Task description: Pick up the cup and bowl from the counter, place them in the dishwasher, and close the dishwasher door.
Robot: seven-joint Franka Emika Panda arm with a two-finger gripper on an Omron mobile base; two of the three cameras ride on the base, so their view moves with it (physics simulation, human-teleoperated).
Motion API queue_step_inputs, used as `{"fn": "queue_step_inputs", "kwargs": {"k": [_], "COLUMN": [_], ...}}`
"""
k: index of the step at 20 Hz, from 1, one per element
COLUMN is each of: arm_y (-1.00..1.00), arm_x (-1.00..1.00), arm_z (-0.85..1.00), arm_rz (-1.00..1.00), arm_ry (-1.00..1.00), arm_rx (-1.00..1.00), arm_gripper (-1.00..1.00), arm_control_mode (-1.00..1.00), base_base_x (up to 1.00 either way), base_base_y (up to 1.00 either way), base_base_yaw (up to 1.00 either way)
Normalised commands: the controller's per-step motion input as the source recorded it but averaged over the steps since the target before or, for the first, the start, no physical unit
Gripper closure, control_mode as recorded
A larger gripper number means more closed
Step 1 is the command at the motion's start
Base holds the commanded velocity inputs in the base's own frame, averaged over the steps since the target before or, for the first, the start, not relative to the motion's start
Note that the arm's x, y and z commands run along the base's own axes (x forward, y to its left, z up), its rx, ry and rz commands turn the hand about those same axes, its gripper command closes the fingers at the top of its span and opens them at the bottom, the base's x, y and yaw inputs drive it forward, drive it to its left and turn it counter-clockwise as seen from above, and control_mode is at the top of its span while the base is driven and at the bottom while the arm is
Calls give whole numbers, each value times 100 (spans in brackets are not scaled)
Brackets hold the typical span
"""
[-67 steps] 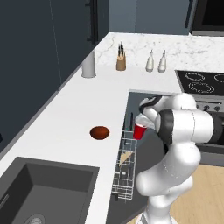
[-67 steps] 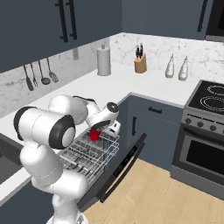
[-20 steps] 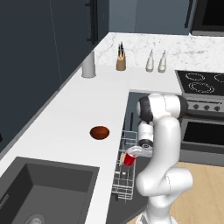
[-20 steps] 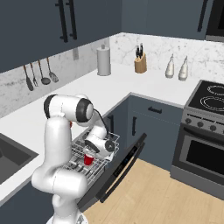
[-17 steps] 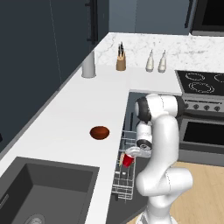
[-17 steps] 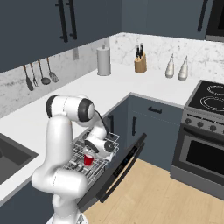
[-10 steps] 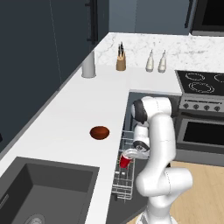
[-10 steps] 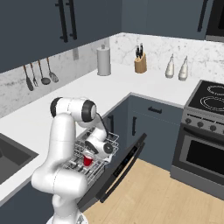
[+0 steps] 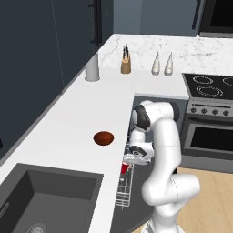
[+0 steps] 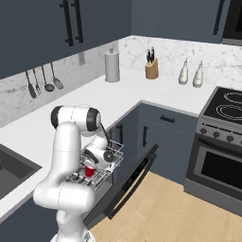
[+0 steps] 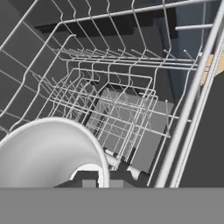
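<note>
Reaching down into the pulled-out wire rack (image 10: 101,168), the gripper (image 9: 132,159) sits directly above the red cup (image 9: 125,168), near the centre of the left base frame. In the right base frame the cup (image 10: 89,171) stands upright inside the rack, left of centre, with the gripper (image 10: 94,163) touching its top. The hand frame shows the cup's white inside (image 11: 48,153) at lower left, over the rack wires (image 11: 131,109). Whether the fingers are clamped on the cup or spread cannot be told.

The bowl (image 9: 103,138) rests on the white counter (image 9: 68,123), left of centre in the left base frame, well apart from the gripper. The dishwasher door (image 10: 125,189) hangs open, tilted down toward the wooden floor (image 10: 175,208), in the lower middle of the right base frame.
</note>
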Motion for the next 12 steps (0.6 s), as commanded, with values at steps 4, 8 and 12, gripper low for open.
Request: {"fn": "queue_step_inputs", "kwargs": {"k": [4, 8, 12], "arm_y": [-4, -63, -99], "arm_x": [-3, -7, -24], "arm_z": [-44, -53, -74], "arm_rz": [0, 0, 0], "arm_ry": [-4, -2, 0], "arm_rx": [-2, 0, -1], "arm_gripper": [-100, -100, -100], "arm_control_mode": [-100, -100, -100], "base_base_x": [0, 0, 0], "base_base_y": [0, 0, 0], "base_base_yaw": [0, 0, 0]}}
